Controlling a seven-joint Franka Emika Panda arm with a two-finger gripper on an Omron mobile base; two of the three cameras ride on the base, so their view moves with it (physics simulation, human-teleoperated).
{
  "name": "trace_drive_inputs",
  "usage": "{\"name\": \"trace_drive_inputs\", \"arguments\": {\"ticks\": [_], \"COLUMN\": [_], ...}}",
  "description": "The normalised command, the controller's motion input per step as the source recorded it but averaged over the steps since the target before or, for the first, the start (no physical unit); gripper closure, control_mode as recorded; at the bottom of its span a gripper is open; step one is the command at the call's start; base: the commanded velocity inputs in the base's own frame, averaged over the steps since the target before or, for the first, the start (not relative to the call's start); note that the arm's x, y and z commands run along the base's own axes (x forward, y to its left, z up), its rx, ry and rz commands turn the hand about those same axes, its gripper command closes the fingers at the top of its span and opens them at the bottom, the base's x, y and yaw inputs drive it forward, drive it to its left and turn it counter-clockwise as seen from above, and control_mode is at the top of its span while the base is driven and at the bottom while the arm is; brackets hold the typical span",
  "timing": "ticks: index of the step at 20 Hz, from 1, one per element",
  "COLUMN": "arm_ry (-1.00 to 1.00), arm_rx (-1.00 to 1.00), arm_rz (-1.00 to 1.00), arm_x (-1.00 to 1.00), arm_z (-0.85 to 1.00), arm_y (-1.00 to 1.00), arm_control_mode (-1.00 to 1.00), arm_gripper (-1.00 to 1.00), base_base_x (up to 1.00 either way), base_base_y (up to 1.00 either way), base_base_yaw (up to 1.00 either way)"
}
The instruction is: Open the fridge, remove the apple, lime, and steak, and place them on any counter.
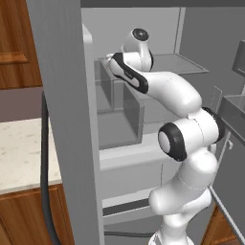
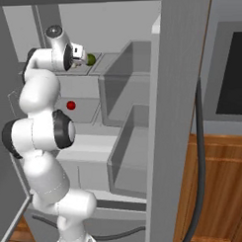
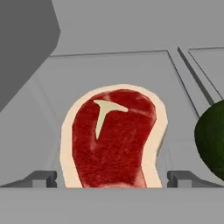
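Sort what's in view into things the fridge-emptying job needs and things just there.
Job: fridge, doors open; steak between the open tool's tips; lime beside it; apple a shelf lower; counter.

Just there: door bins; wooden cabinets; black fridge handles.

Both base views look forward from behind the arm (image 1: 182,139), left and right, sharing the open fridge (image 2: 121,83) interior. The hand view faces a shelf closely, the steak (image 3: 114,140) near.
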Motion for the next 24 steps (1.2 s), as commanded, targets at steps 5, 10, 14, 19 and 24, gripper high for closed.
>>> {"name": "trace_drive_inputs", "arguments": {"ticks": [5, 10, 14, 19, 24], "arm_ry": [0.0, 0.0, -0.03, -0.17, -0.18], "arm_rx": [0.0, 0.0, 0.0, 0.04, 0.05], "arm_rz": [0.0, 0.0, 0.0, 0.0, 0.0], "arm_x": [0.38, -0.04, -0.79, -1.0, -1.0], "arm_z": [-0.13, -0.33, -0.32, -0.31, -0.06], "arm_y": [0.04, 0.18, -0.03, -0.43, -0.59], "arm_control_mode": [-1.0, -1.0, -1.0, -1.0, -1.0], "arm_gripper": [-1.0, 1.0, 1.0, 1.0, 1.0], "base_base_x": [0.0, 0.0, 0.0, 0.0, 0.0], "base_base_y": [0.0, 0.0, 0.0, 0.0, 0.0], "base_base_yaw": [0.0, 0.0, 0.0, 0.0, 0.0]}}
